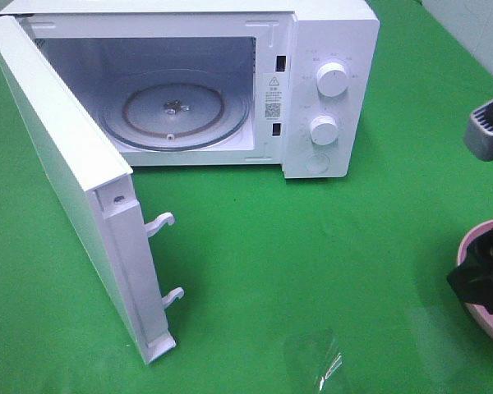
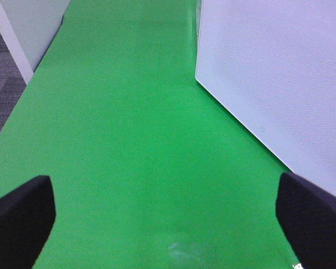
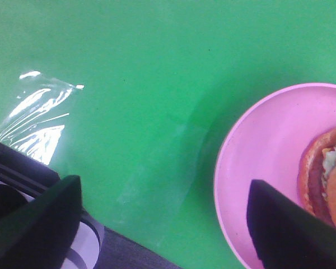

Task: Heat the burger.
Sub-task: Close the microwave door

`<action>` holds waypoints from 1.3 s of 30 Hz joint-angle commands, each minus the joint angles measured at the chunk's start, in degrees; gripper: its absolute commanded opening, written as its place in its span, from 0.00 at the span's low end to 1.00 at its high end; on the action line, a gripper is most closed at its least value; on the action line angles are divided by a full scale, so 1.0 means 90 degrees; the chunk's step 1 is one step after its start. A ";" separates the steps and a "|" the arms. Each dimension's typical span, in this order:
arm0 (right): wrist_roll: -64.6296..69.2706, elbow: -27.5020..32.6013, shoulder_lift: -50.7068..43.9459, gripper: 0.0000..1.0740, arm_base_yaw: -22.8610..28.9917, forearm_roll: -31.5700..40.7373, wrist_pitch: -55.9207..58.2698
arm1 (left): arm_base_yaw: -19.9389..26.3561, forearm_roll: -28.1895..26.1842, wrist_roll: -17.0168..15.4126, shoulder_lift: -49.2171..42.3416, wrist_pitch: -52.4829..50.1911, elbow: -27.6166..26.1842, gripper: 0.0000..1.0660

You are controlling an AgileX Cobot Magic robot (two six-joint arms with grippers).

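The burger [image 3: 325, 174], with a golden bun, green lettuce and a dark patty, lies on a pink plate [image 3: 257, 162] and is cut off by the edge of the right wrist view. My right gripper [image 3: 162, 224] is open and hangs above the plate's near rim, with the burger just beyond one finger [image 3: 285, 230]. In the high view the right gripper [image 1: 481, 279] sits over the plate [image 1: 476, 238] at the far right edge, and the burger is hidden. The white microwave [image 1: 329, 49] stands open with its glass turntable [image 1: 177, 111] bare. My left gripper [image 2: 168, 224] is open and empty over green cloth.
The microwave door [image 1: 66, 164] swings out to the front left, latch hooks pointing right; its outer face shows in the left wrist view [image 2: 280, 84]. A scrap of clear plastic film [image 1: 316, 357] lies on the green cloth near the front edge and shows in the right wrist view [image 3: 33, 117].
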 commanded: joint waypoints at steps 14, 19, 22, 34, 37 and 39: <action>-0.0522 0.0751 -0.2948 0.71 -0.0942 0.0191 0.0649 | 0.0019 0.0019 0.0000 -0.0019 -0.0108 0.0019 0.94; -0.0802 0.0758 -0.3514 0.71 -0.1477 0.0331 0.0579 | 0.0019 0.0019 0.0000 -0.0019 -0.0108 0.0019 0.94; -0.0885 0.0821 -0.4297 0.71 -0.2152 0.0630 0.0522 | 0.0019 0.0019 0.0000 -0.0019 -0.0108 0.0019 0.94; -0.0904 0.0955 -0.6207 0.71 -0.3489 0.0847 0.0643 | 0.0019 0.0019 0.0000 -0.0019 -0.0108 0.0019 0.94; -0.0898 0.0980 -0.6373 0.71 -0.3641 0.0834 0.0656 | 0.0019 0.0019 0.0000 -0.0019 -0.0108 0.0019 0.94; -0.0885 0.0980 -0.6360 0.71 -0.3750 0.0840 0.0656 | 0.0019 0.0019 0.0000 -0.0019 -0.0108 0.0019 0.94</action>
